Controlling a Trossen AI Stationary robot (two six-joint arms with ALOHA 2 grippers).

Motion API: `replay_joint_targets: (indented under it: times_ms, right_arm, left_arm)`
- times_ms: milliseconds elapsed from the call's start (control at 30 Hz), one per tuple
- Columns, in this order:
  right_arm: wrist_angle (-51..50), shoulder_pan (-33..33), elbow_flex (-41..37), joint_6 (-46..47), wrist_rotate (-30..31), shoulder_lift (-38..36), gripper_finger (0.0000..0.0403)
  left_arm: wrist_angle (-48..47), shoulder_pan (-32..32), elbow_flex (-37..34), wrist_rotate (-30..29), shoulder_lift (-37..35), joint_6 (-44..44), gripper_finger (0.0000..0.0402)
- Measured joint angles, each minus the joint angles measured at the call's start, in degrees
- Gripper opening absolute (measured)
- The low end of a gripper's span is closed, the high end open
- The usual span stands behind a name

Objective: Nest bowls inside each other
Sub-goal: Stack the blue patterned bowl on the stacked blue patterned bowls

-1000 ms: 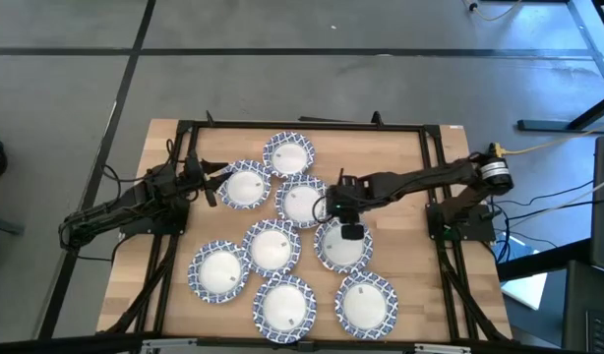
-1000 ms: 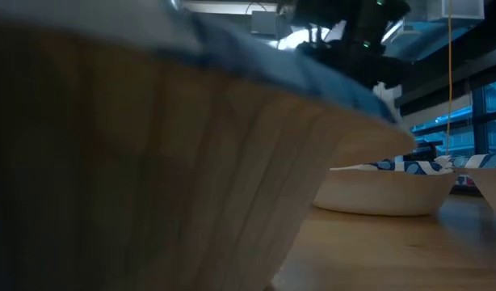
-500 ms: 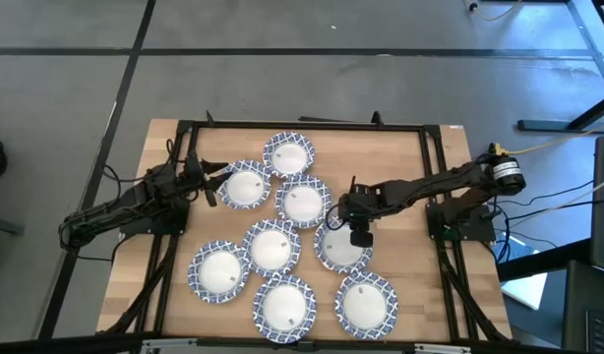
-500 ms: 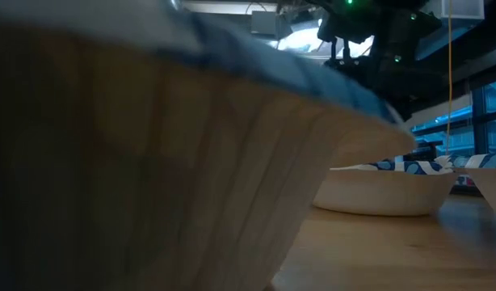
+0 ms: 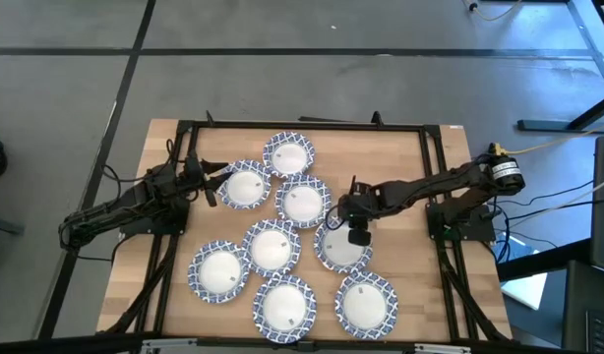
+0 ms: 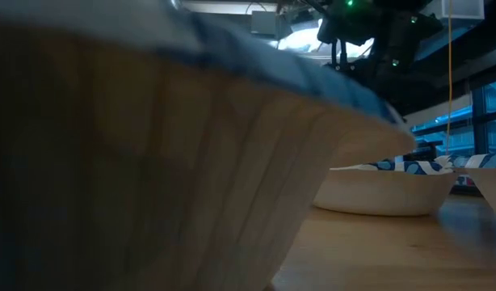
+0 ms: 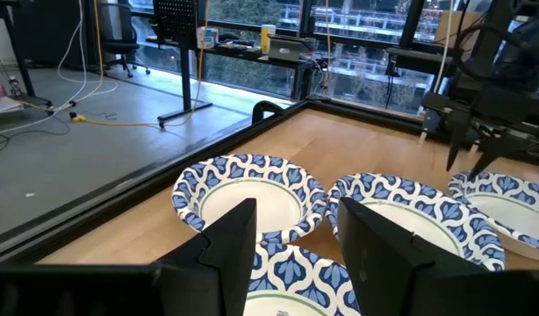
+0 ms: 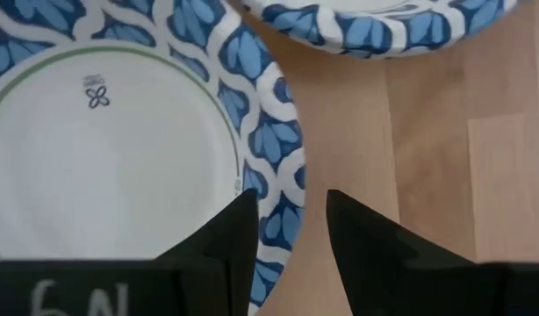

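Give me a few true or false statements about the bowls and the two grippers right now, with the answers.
1. Eight bowls show on the table. True.
2. The right gripper is at a bowl rim. True.
3. The right gripper's fingers are clamped shut. False: there is a gap between them.
4. The left gripper holds a bowl in the air. False: it is open beside a bowl that lies on the table.

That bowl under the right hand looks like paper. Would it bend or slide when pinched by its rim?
Probably it flexes a little: the bowl has a thin, flared patterned rim. It looks light, so the right hand, straddling that rim with fingers apart, may nudge it across the smooth wooden table.
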Motion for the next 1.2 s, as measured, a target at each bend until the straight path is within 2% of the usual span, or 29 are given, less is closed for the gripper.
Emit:
replay_joint_targets:
  times_ms: [333,467,600,933,1033,1200]
  right_arm:
    - [0.3,-0.1,0.0,-0.1,-0.8,0.0,0.0138]
    - [0.5,-0.2,0.0,-0.6,-3.2,0.0,0.0146]
    - [0.5,-0.7,0.0,-1.6,-6.6,0.0,0.0176]
    - [0.6,-0.8,0.0,-1.5,-5.5,0.0,0.0291]
    - [1.3,-0.8,0.0,-1.6,-5.5,0.0,0.0306]
    - [2.3,-0.8,0.0,-0.7,-5.1,0.0,0.0307]
  left_arm:
    - [0.0,0.0,0.0,0.0,0.0,0.0,0.0154]
    - [0.0,0.0,0.0,0.0,0.0,0.0,0.0154]
    - [0.0,0.0,0.0,0.0,0.0,0.0,0.0154]
    - [0.0,0.0,0.0,0.0,0.0,0.0,0.0154]
    - [0.0,0.0,0.0,0.0,0.0,0.0,0.0154]
    - [0.0,0.0,0.0,0.0,0.0,-0.2,0.0154]
